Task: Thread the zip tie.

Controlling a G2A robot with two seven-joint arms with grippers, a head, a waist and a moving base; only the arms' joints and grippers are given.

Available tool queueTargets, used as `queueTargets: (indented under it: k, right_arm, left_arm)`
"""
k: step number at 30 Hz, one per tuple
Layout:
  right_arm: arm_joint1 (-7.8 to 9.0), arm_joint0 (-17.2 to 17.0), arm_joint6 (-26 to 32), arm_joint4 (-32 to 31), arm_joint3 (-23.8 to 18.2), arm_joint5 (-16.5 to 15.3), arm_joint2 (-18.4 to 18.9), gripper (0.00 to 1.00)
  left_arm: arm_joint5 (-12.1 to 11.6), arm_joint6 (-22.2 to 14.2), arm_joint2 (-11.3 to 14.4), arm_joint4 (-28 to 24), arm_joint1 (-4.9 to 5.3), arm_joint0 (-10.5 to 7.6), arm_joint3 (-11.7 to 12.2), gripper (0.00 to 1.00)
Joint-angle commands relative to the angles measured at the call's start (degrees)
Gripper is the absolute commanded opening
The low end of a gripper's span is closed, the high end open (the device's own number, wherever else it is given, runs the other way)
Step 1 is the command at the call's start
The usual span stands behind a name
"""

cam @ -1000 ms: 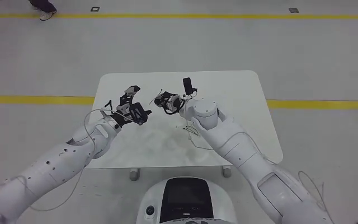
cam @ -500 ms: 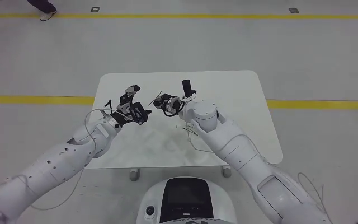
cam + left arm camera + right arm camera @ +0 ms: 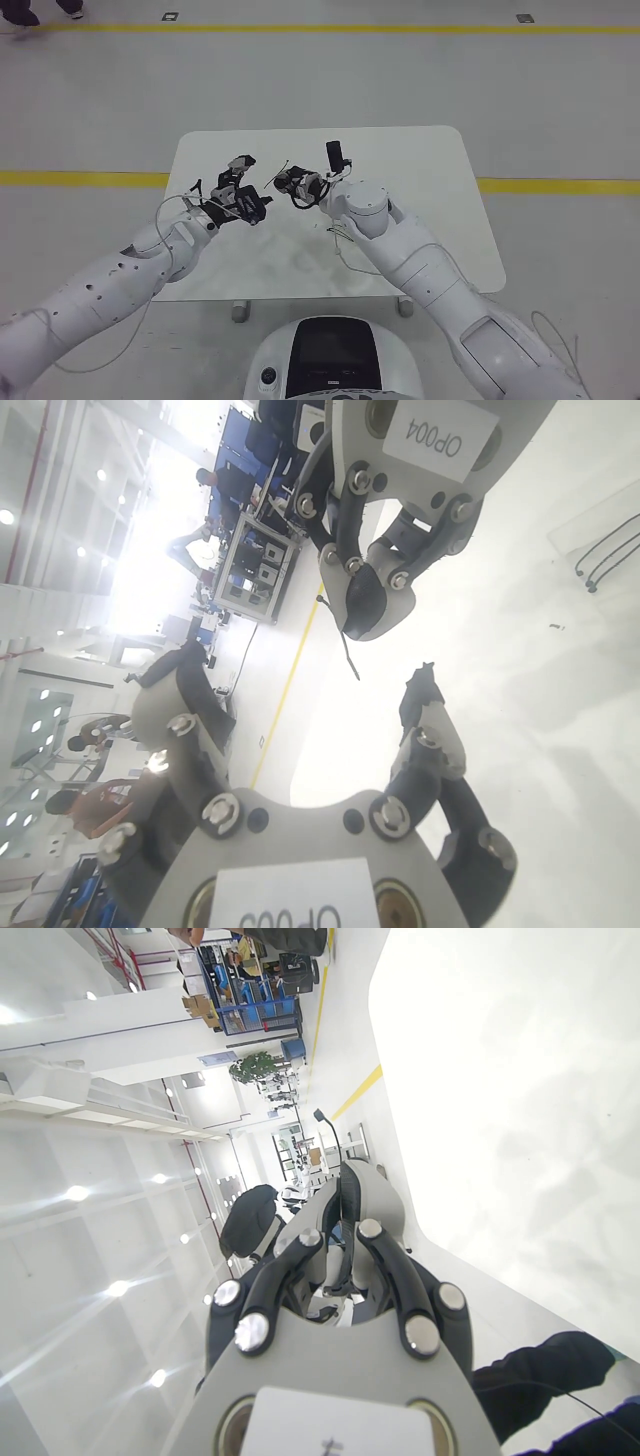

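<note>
Zip tie sits pinched between the closed fingers of the right gripper, above the table toward its far edge. The left gripper faces it close by, spread wide and holding nothing.

The middle of the zip tie is being covered by the pressed-together pads of the right gripper, with only its two ends left exposed. In the top view the zip tie is being rendered as a thin dark line. The base of the left gripper is being cut off by the picture's edge.
</note>
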Motion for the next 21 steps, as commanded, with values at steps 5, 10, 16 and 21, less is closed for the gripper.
queueTargets:
  k: [5,10,16,21]
  right_arm:
    - [-0.15,0.5,0.4,-0.3,0.8,0.0,-0.4,0.0]
    - [-0.2,0.7,0.7,-0.3,1.0,0.0,-0.4,0.0]
    - [-0.19,0.6,0.8,-0.4,0.5,0.0,-0.3,0.0]
    - [-0.2,0.3,0.9,-0.3,0.0,0.0,0.0,0.0]
  left_arm:
    - [0.9,-0.1,2.7,0.0,0.25,-1.73,0.1,0.17]
    - [1.5,-0.4,4.1,0.0,0.36,-2.67,0.0,0.13]
    - [2.0,-0.6,5.5,0.0,0.42,-3.56,-0.3,0.14]
    - [2.3,-0.6,6.3,0.0,0.44,-3.95,-0.5,0.19]
